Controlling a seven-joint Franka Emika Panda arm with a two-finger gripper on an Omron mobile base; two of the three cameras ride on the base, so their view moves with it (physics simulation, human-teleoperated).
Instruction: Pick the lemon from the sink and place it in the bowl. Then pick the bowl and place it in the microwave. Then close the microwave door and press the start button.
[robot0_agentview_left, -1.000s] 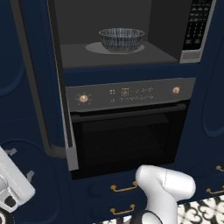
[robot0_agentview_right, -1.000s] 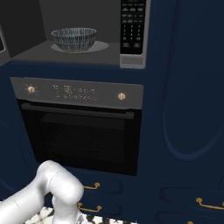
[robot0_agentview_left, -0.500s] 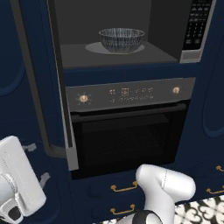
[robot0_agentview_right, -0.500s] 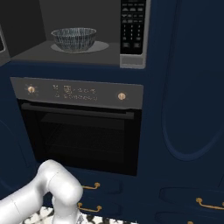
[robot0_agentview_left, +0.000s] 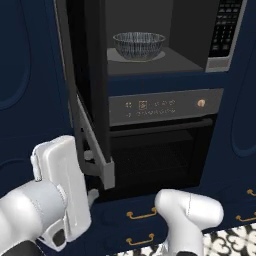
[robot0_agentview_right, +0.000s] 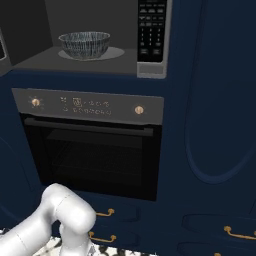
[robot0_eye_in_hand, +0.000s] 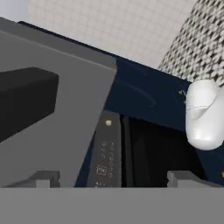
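the bowl (robot0_agentview_left: 139, 45) is sitting on the floor of the microwave (robot0_agentview_left: 165, 40) cavity, roughly central, rim up; whether the lemon is lying inside it cannot be told from these angles. so the carrying part of the task is looking done, judged from where the bowl is now. the microwave door (robot0_agentview_left: 87, 90) is standing open, swung out to the left of the cavity and showing edge-on in the left base view, with its grey frame and lower bracket reaching down past the oven (robot0_agentview_right: 90, 150) front. the button panel (robot0_agentview_right: 153, 30) is sitting on the right side of the cavity, untouched as far as can be seen. the gripper (robot0_eye_in_hand: 113, 177) is hovering low at the left beside the door's outer face; in the hand view the two finger tips are standing well apart with nothing between them, and the door's grey slab is looming just ahead. the white hand body is showing at lower left of the left base view, near the door's lower edge. what is left: pushing the door closed, then reaching across to the panel for the start button.
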